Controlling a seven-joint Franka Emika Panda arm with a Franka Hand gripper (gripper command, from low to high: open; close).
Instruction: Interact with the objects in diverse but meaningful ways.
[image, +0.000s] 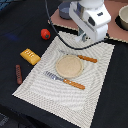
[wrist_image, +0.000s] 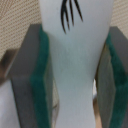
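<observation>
I am holding a white napkin (wrist_image: 75, 65) clamped between the gripper (wrist_image: 75, 75) pads, black fork print showing. No readable writing is appearing anywhere.

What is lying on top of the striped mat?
On the mat lie a round tan plate, a fork and a knife. The arm hides part of the mat's far edge.
</observation>
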